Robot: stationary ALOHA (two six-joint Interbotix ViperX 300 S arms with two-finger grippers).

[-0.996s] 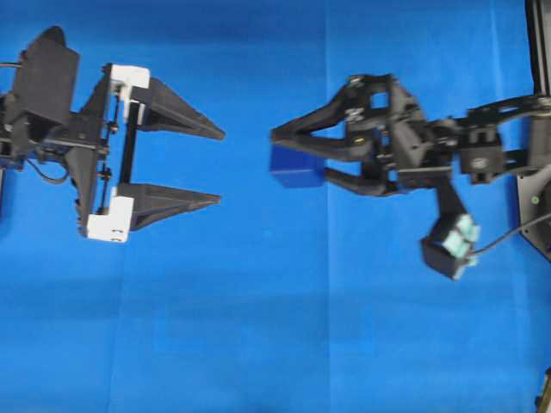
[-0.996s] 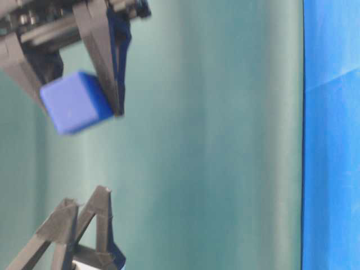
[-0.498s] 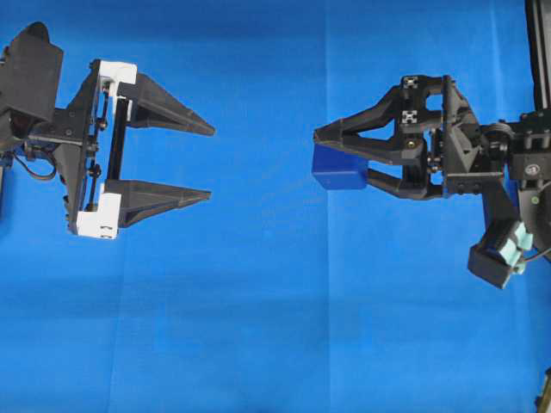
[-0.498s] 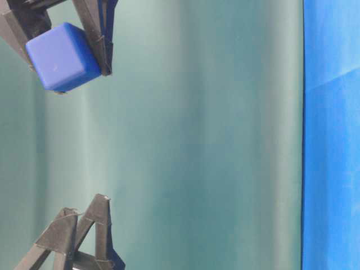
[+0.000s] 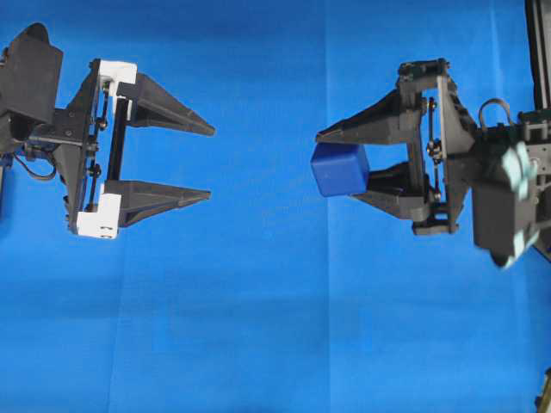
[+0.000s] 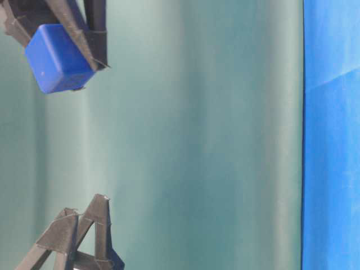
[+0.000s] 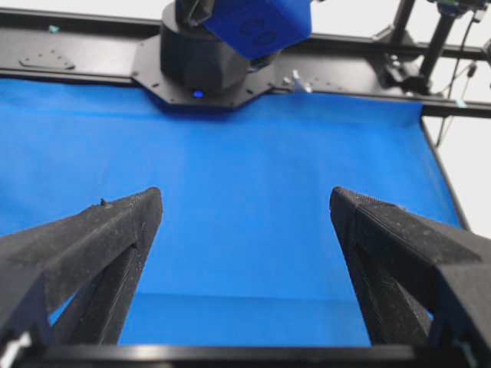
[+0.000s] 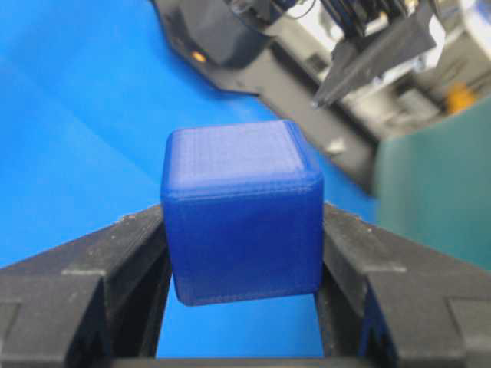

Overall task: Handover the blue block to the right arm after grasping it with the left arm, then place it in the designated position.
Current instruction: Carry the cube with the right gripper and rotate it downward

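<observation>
The blue block [image 5: 339, 169] is a small dark cube held off the blue cloth, pinched between the two black fingers of my right gripper [image 5: 334, 166], which is shut on it. In the right wrist view the blue block [image 8: 242, 211] sits squarely between the fingertips of the right gripper [image 8: 242, 217]. The table-level view shows the blue block [image 6: 56, 59] at the top left. My left gripper [image 5: 212, 163], with white brackets, stands wide open and empty, well to the left, pointing at the block. Between the fingers of the left gripper [image 7: 245, 222] there is only cloth; the blue block [image 7: 257, 23] shows far ahead.
Blue cloth [image 5: 258, 327] covers the table. A black frame rail [image 7: 77, 54] and the right arm's base [image 7: 203, 65] run along the far side. A black post [image 5: 538, 43] stands at the right edge. A teal backdrop [image 6: 197, 140] fills the table-level view.
The right gripper has drawn back to the right and rolled its wrist with the block held in it. The left gripper drew back slightly to the left a second ago and now stays still and open.
</observation>
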